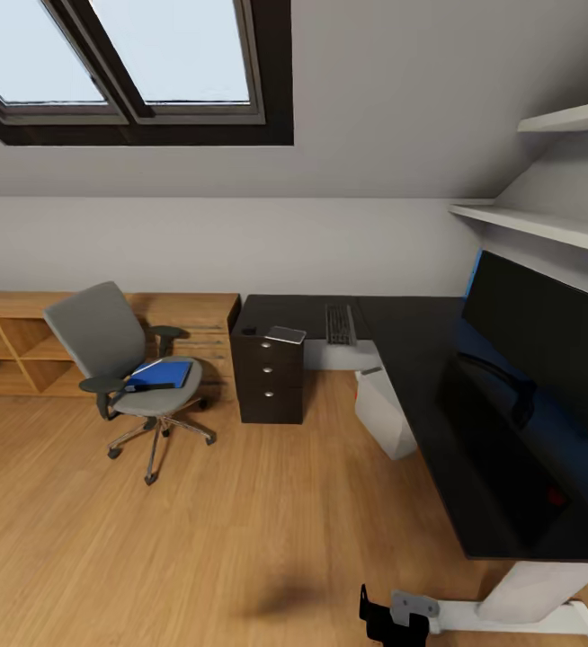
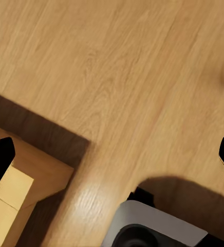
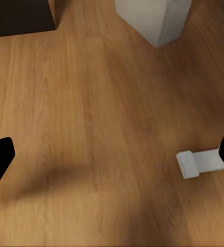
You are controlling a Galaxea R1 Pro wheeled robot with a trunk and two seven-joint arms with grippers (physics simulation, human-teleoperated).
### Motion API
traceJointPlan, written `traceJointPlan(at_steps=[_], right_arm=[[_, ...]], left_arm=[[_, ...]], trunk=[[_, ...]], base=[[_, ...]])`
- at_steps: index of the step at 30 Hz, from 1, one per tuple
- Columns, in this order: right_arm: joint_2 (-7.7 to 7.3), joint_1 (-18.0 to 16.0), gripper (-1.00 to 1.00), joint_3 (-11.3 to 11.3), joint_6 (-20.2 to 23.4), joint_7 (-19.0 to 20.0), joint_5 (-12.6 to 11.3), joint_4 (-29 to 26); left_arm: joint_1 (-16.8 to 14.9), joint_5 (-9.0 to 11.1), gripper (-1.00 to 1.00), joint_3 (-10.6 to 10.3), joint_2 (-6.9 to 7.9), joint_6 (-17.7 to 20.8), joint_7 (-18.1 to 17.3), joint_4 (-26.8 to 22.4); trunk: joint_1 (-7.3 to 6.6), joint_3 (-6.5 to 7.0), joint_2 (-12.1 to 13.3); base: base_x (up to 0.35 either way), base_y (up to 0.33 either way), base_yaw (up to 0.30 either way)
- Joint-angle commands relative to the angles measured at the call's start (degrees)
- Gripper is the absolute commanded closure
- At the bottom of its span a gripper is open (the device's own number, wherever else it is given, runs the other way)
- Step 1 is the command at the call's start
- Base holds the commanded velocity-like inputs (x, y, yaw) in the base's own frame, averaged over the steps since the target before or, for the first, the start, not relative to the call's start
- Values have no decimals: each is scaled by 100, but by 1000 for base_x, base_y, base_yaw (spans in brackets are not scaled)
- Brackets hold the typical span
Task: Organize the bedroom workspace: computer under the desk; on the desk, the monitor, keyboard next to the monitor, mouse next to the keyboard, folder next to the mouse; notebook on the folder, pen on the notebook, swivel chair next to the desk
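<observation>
A sloped-ceiling bedroom with a wood floor (image 1: 195, 539). The desk (image 1: 402, 359) spans twelve to three o'clock, carrying the keyboard (image 1: 340, 323) and monitor (image 1: 546, 332); the computer (image 1: 384, 413) stands beneath. At ten o'clock the swivel chair (image 1: 123, 368) holds the folder (image 1: 164, 373). The left gripper (image 2: 112, 159) and right gripper (image 3: 112, 159) hang over bare floor, jaws apart

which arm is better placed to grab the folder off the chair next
Left, tentatively. The blue folder lies on the swivel chair seat at the head view's left, the left arm's side. Neither arm reaches it yet; both wrist views show the wood floor.
</observation>
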Motion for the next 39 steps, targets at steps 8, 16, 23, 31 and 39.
traceJointPlan(at_steps=[8,16,23,31,39], right_arm=[[14,-4,-100,-25,-27,4,2,5],[13,-4,-100,-24,-23,4,0,6],[14,-3,-100,-25,-23,4,0,7],[10,-2,-100,-25,-23,6,0,9],[14,-5,-100,-20,-23,7,0,7]], left_arm=[[-4,43,-100,-38,5,-18,26,5],[-4,43,-100,-38,1,-19,23,5],[-4,43,-100,-44,-74,-25,7,11],[-4,43,-100,-38,-82,-40,6,14],[-5,42,-100,-43,-83,-43,6,38]], trunk=[[4,-8,-6],[4,-8,-6],[4,-8,-6],[4,-8,-6],[4,-8,-6]], base=[[320,14,0],[321,0,0],[321,36,0],[321,69,0],[321,72,0]])
